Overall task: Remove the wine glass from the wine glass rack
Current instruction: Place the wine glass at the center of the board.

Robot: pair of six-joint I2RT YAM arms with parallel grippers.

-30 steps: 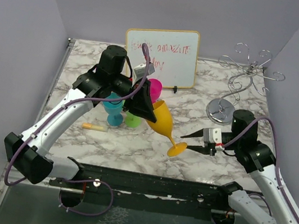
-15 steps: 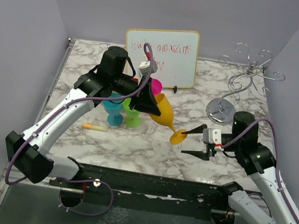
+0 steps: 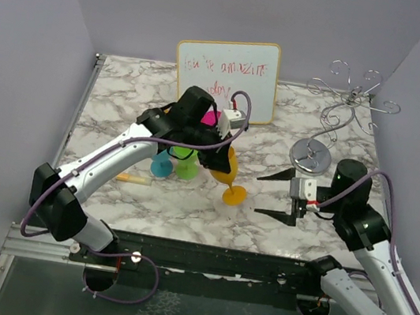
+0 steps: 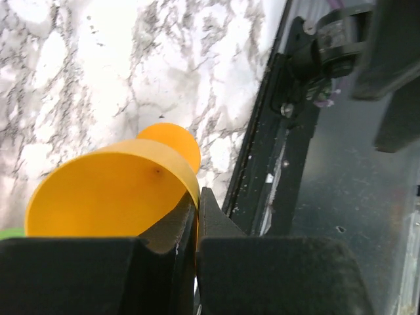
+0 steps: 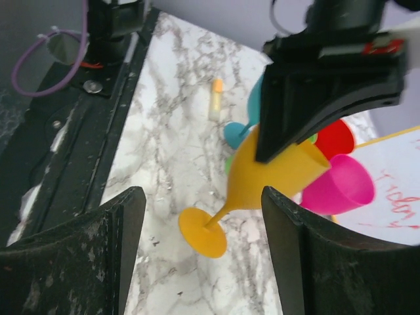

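Observation:
A yellow wine glass [image 3: 227, 168] hangs tilted over the marble table, its round foot [image 3: 233, 195] low by the surface. My left gripper [image 3: 220, 148] is shut on the bowl's rim. In the left wrist view the fingers [image 4: 187, 220] pinch the rim of the wine glass [image 4: 105, 190]. My right gripper [image 3: 258, 195] stands open just right of the foot and touches nothing. In its own view the wine glass [image 5: 275, 172] lies beyond the spread right gripper [image 5: 203, 197]. The wine glass rack [image 3: 338, 114] stands bare at the back right.
Blue [image 3: 161, 164], green [image 3: 186, 169] and pink [image 3: 216, 118] glasses cluster behind the yellow one, and a red one [image 5: 335, 139] shows in the right wrist view. A whiteboard [image 3: 227, 76] leans at the back. A small yellow stick [image 3: 133, 179] lies front left.
My right gripper has opened off the glass's foot. The left arm has swung the glass's foot left and lowered the glass, more upright.

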